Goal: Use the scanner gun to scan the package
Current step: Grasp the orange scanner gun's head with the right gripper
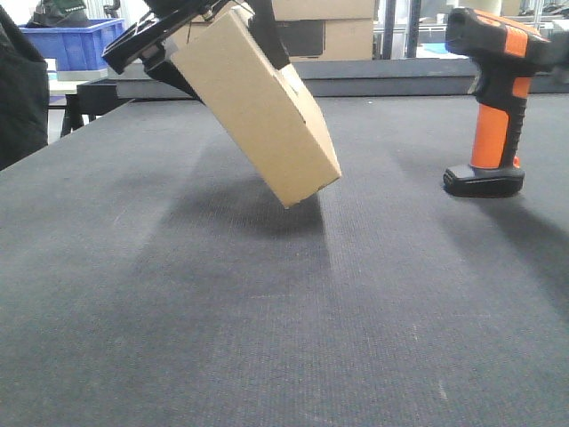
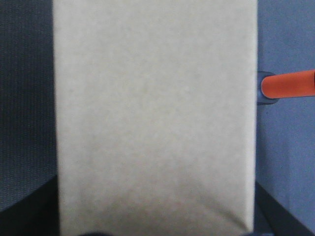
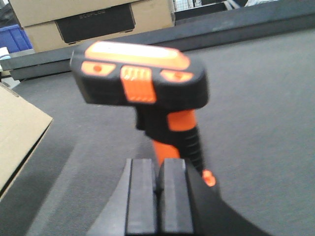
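Observation:
The package (image 1: 258,107), a plain brown cardboard box, hangs tilted above the dark table (image 1: 267,338) with its low corner just off the mat. My left gripper (image 1: 209,31) is shut on its upper end. The box's flat face (image 2: 155,113) fills the left wrist view. The scanner gun (image 1: 493,107), orange handle and black head, stands upright on its foot at the right, apart from the box. In the right wrist view it (image 3: 142,88) is close ahead, just beyond my right gripper (image 3: 160,167), whose pads are pressed together with nothing between them. The package's corner (image 3: 17,140) shows at the left.
A wider cardboard box with a dark panel (image 3: 93,22) stands behind the table's far raised edge (image 1: 373,84). A blue crate (image 1: 76,40) sits at the back left. A dark shape (image 1: 18,98) stands at the left edge.

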`<action>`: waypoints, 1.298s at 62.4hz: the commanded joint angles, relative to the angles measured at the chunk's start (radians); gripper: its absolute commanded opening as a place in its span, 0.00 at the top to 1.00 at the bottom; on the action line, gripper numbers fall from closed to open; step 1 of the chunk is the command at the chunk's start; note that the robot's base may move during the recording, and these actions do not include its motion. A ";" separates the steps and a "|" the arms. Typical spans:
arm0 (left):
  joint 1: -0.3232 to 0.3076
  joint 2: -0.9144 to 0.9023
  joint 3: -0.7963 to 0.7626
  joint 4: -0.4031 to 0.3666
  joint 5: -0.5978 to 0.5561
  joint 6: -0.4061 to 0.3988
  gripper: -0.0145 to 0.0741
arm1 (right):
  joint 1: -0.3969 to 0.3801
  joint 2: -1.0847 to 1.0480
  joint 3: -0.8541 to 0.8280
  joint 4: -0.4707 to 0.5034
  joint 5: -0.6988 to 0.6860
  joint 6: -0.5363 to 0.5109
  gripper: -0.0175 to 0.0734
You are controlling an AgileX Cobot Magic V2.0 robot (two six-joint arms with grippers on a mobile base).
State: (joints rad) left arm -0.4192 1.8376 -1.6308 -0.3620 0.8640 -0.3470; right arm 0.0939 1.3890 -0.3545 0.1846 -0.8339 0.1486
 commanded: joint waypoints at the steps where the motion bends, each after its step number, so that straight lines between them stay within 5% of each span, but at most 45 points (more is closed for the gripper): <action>1: -0.005 -0.006 0.000 -0.002 -0.023 -0.005 0.96 | 0.043 0.065 -0.028 0.112 -0.081 -0.056 0.99; 33: -0.005 -0.006 0.000 0.010 -0.041 -0.005 0.96 | 0.069 0.278 -0.202 0.159 -0.138 -0.090 0.97; 39: -0.005 -0.006 0.000 0.010 -0.043 -0.005 0.96 | 0.069 0.280 -0.202 0.159 -0.138 -0.090 0.82; 47: -0.005 -0.006 0.000 0.010 -0.043 -0.005 0.96 | 0.069 0.280 -0.202 0.159 -0.127 -0.088 0.43; 55: -0.005 -0.006 0.000 0.010 -0.043 -0.005 0.96 | 0.069 0.284 -0.204 0.159 -0.133 -0.088 0.17; 81: -0.005 -0.006 0.000 0.010 -0.043 -0.005 0.96 | 0.069 0.391 -0.259 0.211 -0.228 -0.034 0.18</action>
State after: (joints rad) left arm -0.4192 1.8376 -1.6308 -0.3462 0.8423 -0.3470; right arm 0.1633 1.7719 -0.5921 0.3884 -1.0213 0.1087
